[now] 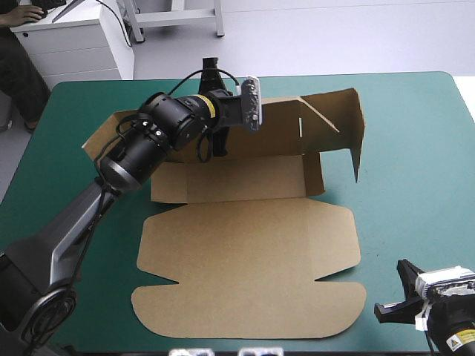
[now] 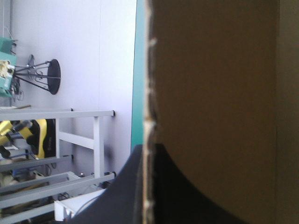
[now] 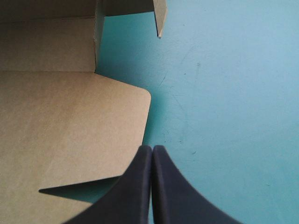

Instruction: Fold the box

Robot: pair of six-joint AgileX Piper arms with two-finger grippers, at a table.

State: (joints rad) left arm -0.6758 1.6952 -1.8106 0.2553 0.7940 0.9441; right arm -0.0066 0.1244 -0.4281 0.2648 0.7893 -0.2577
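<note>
1. From high up: the box (image 1: 245, 259), brown, in the middle of the teal-green table (image 1: 415, 148). Big lid (image 1: 249, 289) flat toward 6 o'clock, back wall (image 1: 278, 126) up at 12 o'clock, one side wall (image 1: 356, 122) up at 2 o'clock. At 11 o'clock on the box, the left gripper (image 1: 211, 144), down on the back wall. Off the box at 5 o'clock, by the table's near edge, the right gripper (image 1: 399, 293).
2. From the left wrist: the left gripper (image 2: 149, 179) pinched almost closed, black fingers (image 2: 124, 191) one on each side of a brown board edge (holding the box (image 2: 215, 93), nothing else). Thin strip of teal-green just past the board.
3. From the right wrist: the right gripper (image 3: 152, 156) closed tight, both fingers touching in one point, holding nothing. Over bare table, just beside the lid's round corner. Side wall's pointed tip farther ahead.
</note>
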